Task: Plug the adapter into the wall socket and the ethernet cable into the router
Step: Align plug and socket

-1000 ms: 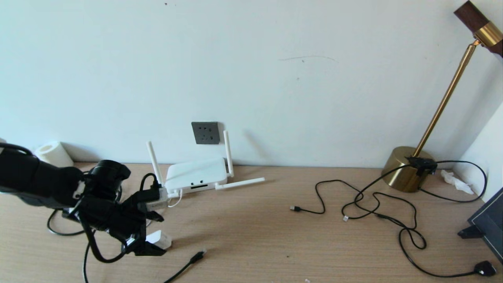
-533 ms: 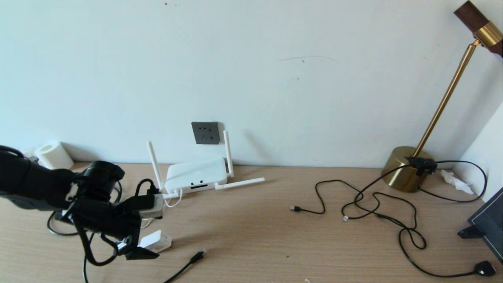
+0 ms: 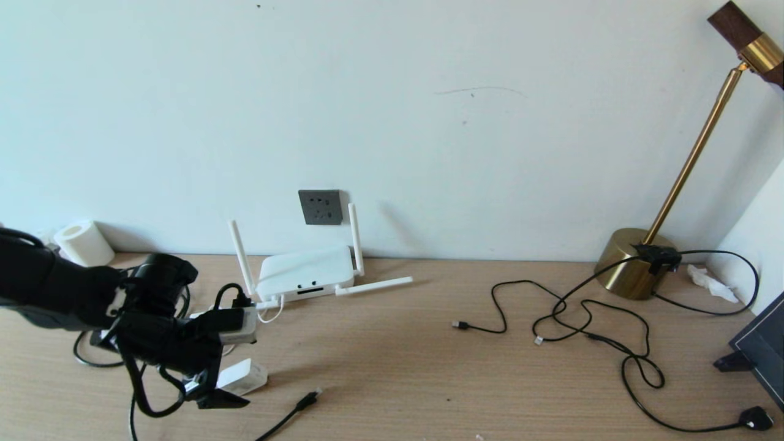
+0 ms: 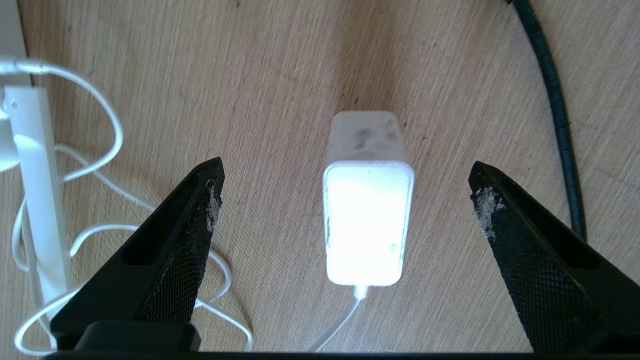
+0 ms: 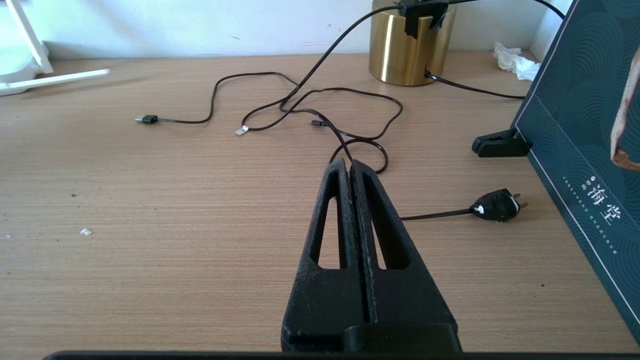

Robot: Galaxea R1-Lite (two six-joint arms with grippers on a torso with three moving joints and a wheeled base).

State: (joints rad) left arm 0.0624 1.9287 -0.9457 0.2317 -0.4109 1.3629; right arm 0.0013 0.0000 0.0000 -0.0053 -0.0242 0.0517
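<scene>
Left wrist view showed the left claw spread wide above the adapter, which lay on the wooden counter between the fingers, touching neither. Its thin white cord looped beside it. Near the wall, the router sat below the wall socket. The ethernet cable lay just beside the adapter. The right claw was clenched, holding nothing.

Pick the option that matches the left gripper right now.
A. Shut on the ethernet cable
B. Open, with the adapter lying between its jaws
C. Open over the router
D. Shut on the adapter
B: the left gripper has its jaws spread wide, and the adapter lies untouched on the table between them.
</scene>
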